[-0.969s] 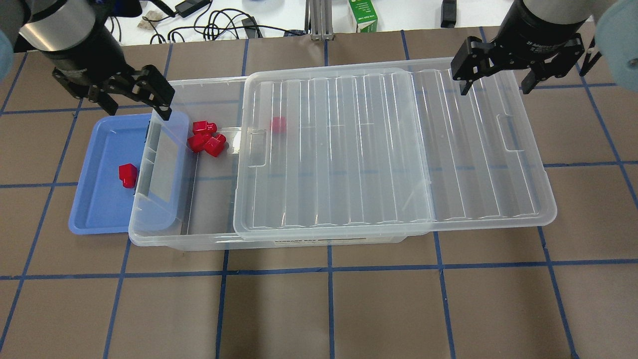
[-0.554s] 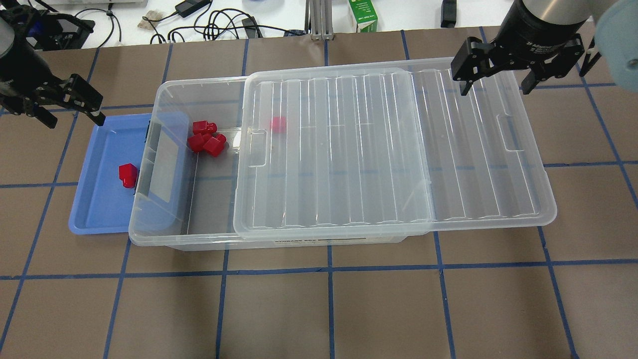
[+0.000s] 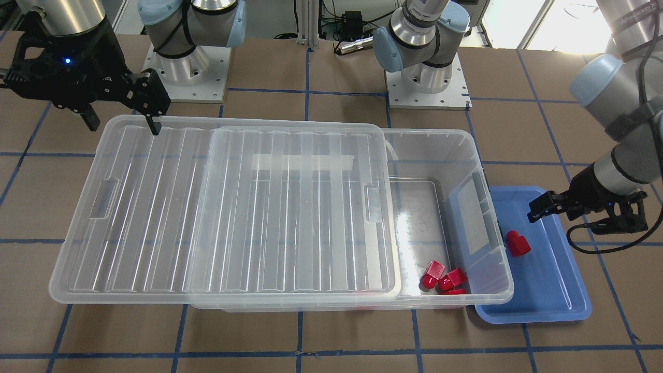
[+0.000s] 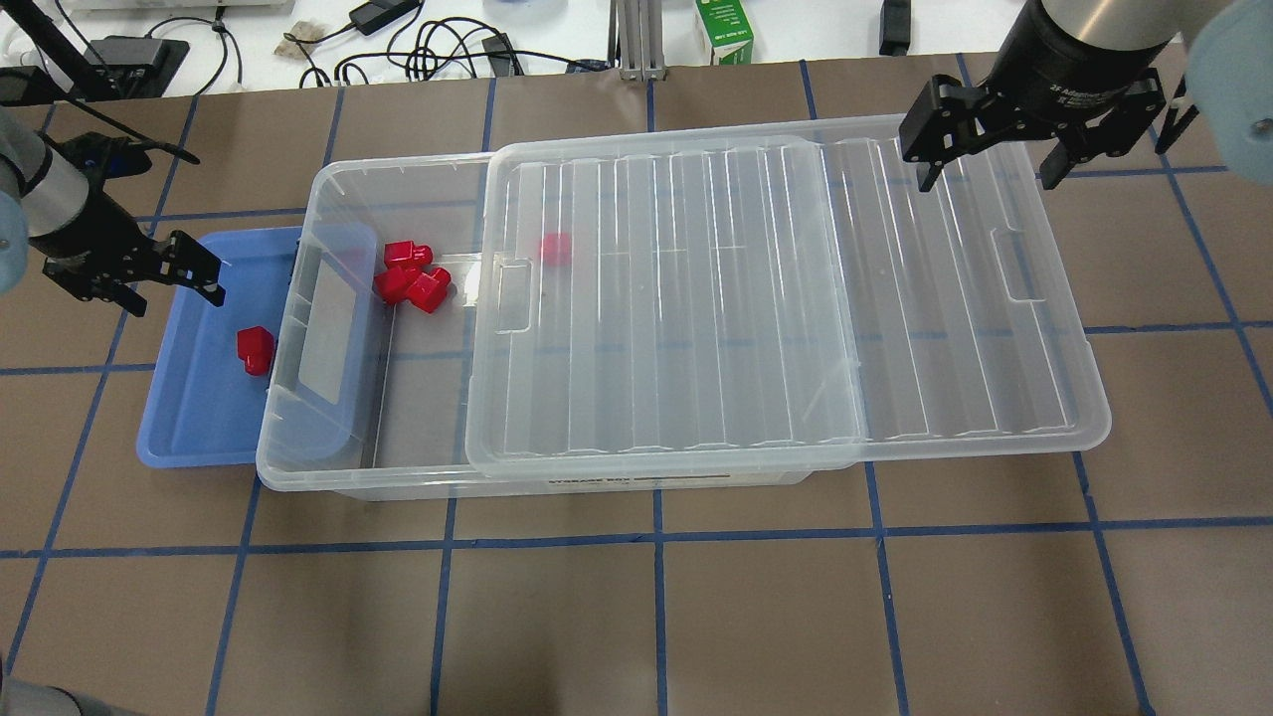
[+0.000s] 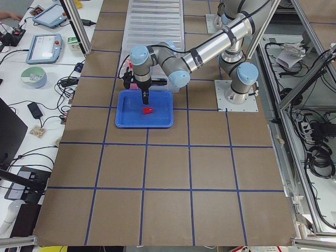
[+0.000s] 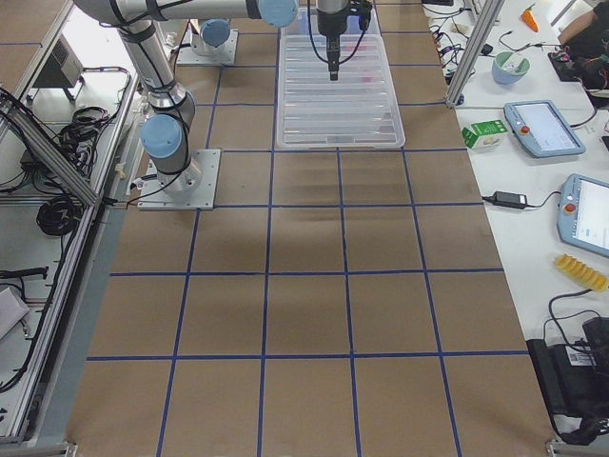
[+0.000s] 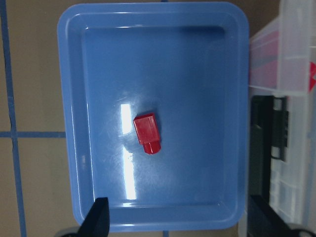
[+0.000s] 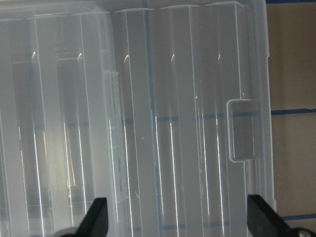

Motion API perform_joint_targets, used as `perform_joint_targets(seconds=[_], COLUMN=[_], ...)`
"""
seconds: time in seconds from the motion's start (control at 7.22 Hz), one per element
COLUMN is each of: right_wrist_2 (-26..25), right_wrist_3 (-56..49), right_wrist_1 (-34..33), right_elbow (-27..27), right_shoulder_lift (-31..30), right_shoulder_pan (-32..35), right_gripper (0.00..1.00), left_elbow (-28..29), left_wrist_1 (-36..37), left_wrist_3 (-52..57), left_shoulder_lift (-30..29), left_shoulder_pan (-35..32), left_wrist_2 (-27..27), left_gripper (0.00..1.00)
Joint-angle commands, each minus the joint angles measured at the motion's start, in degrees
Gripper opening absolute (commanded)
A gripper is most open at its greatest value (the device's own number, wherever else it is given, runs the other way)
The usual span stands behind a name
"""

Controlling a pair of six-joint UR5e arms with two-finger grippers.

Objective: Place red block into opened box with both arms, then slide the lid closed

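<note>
Left tool [image 7: 178, 219] over tray [image 7: 197, 69], red block [image 7: 147, 133] near

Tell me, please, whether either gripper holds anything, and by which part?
Nothing is held. The left gripper is open over the tray where the red block lies; the right gripper is open over the lid.

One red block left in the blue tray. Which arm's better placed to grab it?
Left. The left gripper hovers open over the blue tray, red block centred in its wrist view. The right gripper sits at the far end, over the lid.
</note>
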Motion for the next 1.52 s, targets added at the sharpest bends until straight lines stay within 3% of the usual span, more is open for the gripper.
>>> perform_joint_targets(seconds=[0.0,0.28,0.55,0.69,0.83,0.97,1.11,1.38], right_wrist_2=[0.00,0.00,0.09,0.00,0.00,0.00,0.00,0.09], right_wrist_3=[0.05,0.05,0.05,0.05,-0.04,-0.04,0.05,0.05], right_wrist_1=[0.00,0.00,0.00,0.00,0.00,0.00,0.00,0.00], right_elbow=[0.06,0.06,0.06,0.06,0.06,0.06,0.06,0.06], right_shoulder_lift=[-0.01,-0.01,-0.01,-0.01,-0.01,-0.01,-0.01,-0.01], right_shoulder_pan=[0.01,0.01,0.01,-0.07,0.01,0.01,-0.07,-0.07], right_gripper=[1.00,1.00,1.00,1.00,1.00,1.00,1.00,1.00], left_elbow=[-2.95,-3.74,-3.66,-3.83,-3.75,-3.83,-3.40,-2.26], left_wrist_1=[6.84,10.44,13.44,13.53,13.53,13.36,13.10,10.13], left_wrist_3=[-1.68,-8.97,-9.08,-8.99,-8.90,-8.81,-8.55,-8.55], left_shoulder_lift=[-3.55,-8.72,-10.86,-11.30,-11.05,-11.13,-10.78,-8.77], left_shoulder_pan=[0.63,0.54,0.45,0.28,0.19,0.10,0.10,0.01], left_wrist_2=[-0.65,-4.68,-4.08,-3.99,-3.90,-3.90,-3.64,-1.88], left_gripper=[1.00,1.00,0.98,0.77,0.28,0.07,0.00,0.00])
